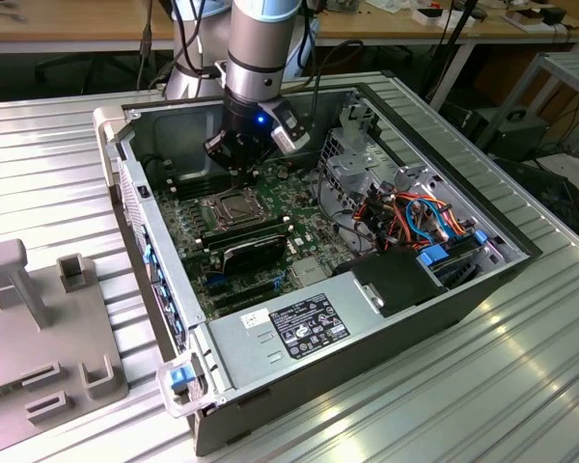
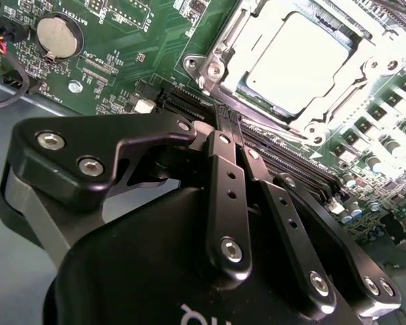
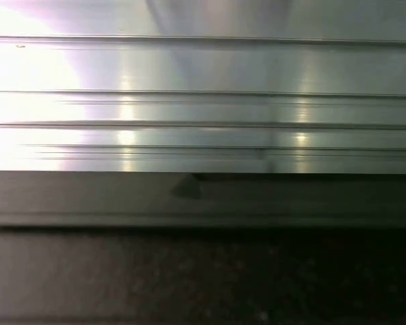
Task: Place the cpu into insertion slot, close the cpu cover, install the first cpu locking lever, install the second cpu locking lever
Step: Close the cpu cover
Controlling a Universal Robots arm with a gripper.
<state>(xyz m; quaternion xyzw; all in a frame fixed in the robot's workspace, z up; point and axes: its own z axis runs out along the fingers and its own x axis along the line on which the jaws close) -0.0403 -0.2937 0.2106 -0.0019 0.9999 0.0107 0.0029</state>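
Note:
In the second wrist view the cpu (image 2: 299,57) lies flat in the insertion slot (image 2: 210,68), its silver-grey top showing through the window of the cpu cover (image 2: 365,74), which is down over it. My gripper (image 2: 228,118) is shut, with nothing visible between its black fingers. Its tips sit just beside a corner of the socket, over the long black memory slots (image 2: 291,162). In the exterior view the gripper (image 1: 234,172) hangs inside the open computer case, just behind the insertion slot (image 1: 234,208). The locking levers lie down beside the cpu cover.
The case walls (image 1: 135,203) surround the green motherboard. A black card (image 1: 256,246) lies near the exterior view's middle, a labelled power supply (image 1: 299,323) at the front and bundled cables (image 1: 415,217) toward the right. A grey fixture (image 1: 39,328) rests on the ribbed aluminium table (image 3: 203,101).

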